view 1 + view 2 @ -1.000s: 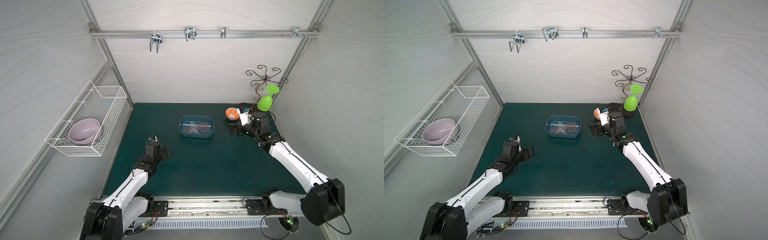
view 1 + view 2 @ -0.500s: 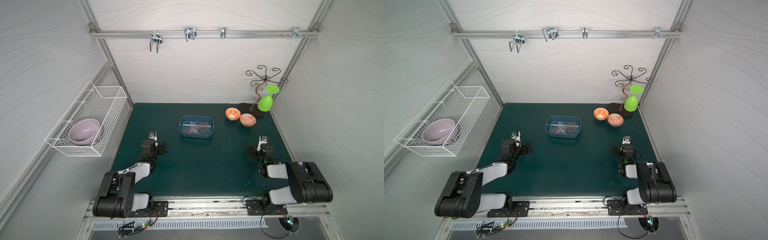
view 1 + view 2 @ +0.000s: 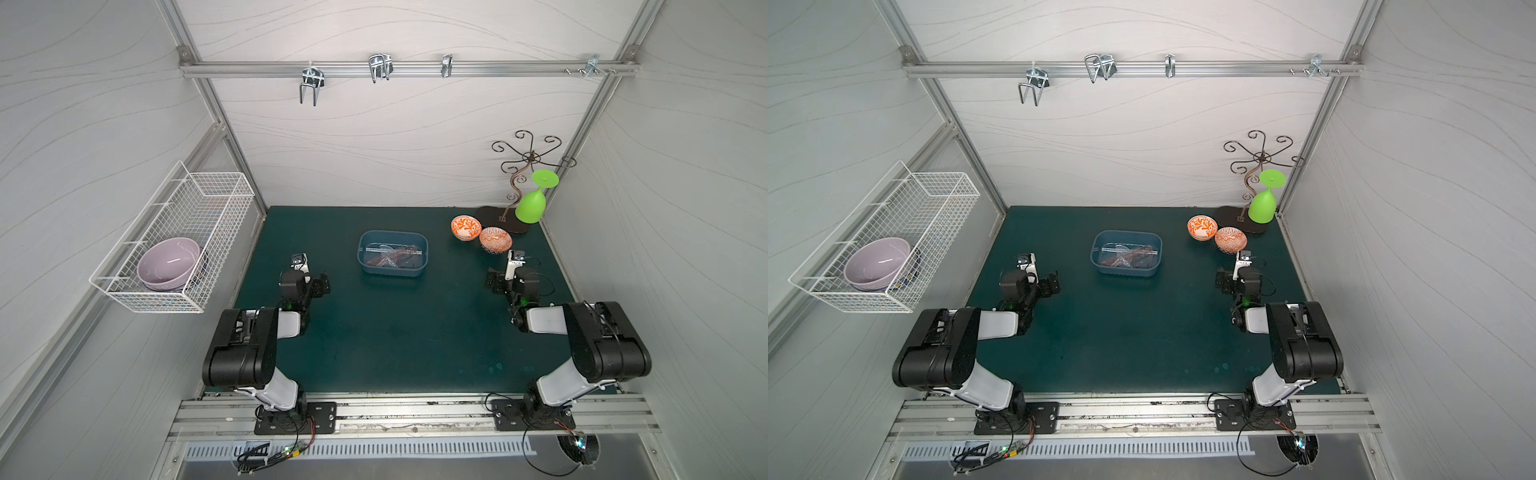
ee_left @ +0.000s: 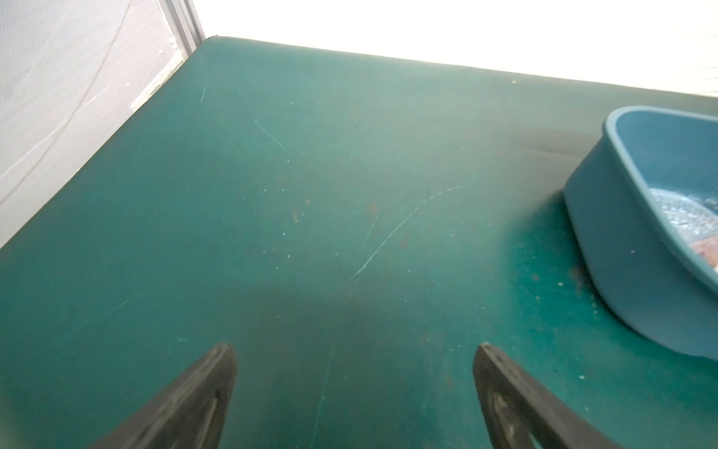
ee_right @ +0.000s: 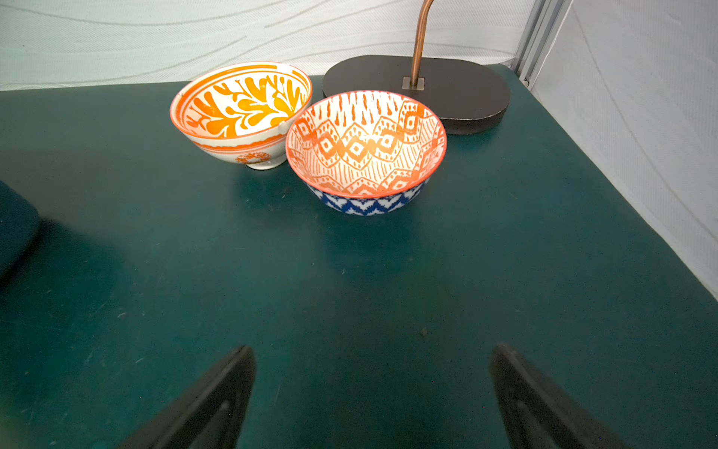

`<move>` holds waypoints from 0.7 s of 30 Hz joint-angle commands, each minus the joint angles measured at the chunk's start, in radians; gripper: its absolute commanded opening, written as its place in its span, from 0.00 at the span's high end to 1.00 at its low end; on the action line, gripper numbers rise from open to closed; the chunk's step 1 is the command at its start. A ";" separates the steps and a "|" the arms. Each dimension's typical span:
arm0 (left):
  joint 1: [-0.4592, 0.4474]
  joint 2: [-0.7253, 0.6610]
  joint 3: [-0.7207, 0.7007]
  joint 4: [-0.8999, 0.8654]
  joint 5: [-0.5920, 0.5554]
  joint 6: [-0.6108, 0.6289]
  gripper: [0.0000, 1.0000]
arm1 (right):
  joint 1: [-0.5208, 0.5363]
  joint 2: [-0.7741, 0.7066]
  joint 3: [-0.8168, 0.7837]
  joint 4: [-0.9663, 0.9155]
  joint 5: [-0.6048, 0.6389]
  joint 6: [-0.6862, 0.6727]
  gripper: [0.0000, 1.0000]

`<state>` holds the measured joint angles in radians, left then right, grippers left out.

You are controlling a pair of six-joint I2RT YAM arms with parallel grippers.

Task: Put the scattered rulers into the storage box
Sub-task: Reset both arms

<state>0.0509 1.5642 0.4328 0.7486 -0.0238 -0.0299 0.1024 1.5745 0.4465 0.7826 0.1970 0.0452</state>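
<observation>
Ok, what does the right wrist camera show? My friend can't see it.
An orange-leaf bowl and an orange-diamond bowl sit close together on a green table. A dark stand base lies behind them, and the right fingers stand wide open, empty, in front.

Legible text, labels, brands, numbers, signs: none; any printed markings on the rulers [image 3: 395, 257] lying in the storage box [image 3: 390, 272] are too small and blurred to be read.
</observation>
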 commanded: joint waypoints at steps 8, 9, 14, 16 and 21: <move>-0.013 0.004 0.021 0.039 -0.042 -0.014 0.00 | 0.021 0.008 0.001 0.004 0.099 0.014 0.01; -0.002 0.003 0.023 0.029 -0.020 -0.019 0.00 | 0.020 0.005 0.003 -0.003 0.095 0.016 0.01; -0.002 -0.007 0.002 0.061 -0.015 -0.013 0.00 | 0.020 -0.008 -0.017 0.024 0.091 0.016 0.01; -0.003 -0.017 -0.009 0.073 -0.011 -0.011 0.00 | 0.024 -0.012 -0.025 0.037 0.097 0.009 0.01; -0.034 -0.013 -0.006 0.073 -0.065 0.006 0.00 | 0.025 -0.012 -0.026 0.037 0.096 0.007 0.01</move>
<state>0.0277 1.5639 0.4274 0.7689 -0.0689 -0.0341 0.1207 1.5742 0.4286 0.7959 0.2802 0.0551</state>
